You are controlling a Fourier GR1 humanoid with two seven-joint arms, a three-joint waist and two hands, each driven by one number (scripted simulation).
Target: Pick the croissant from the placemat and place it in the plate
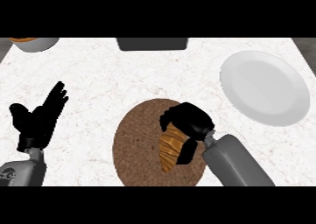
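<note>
A golden-brown croissant (170,148) lies on the round brown placemat (137,140) at the lower middle of the counter. My right hand (189,120) sits on top of it, fingers and thumb curled round its upper part, but most of the croissant shows. The white plate (265,87) lies at the right, beyond and to the right of the placemat, with nothing on it. At the left my left hand (37,118) rests open with fingers up, well clear of the placemat.
A dark grey box-like object (152,43) stands at the counter's far edge in the middle. A grey bowl with something orange-brown in it (32,43) sits at the far left corner. White marble counter (95,83) lies between placemat, plate and left hand.
</note>
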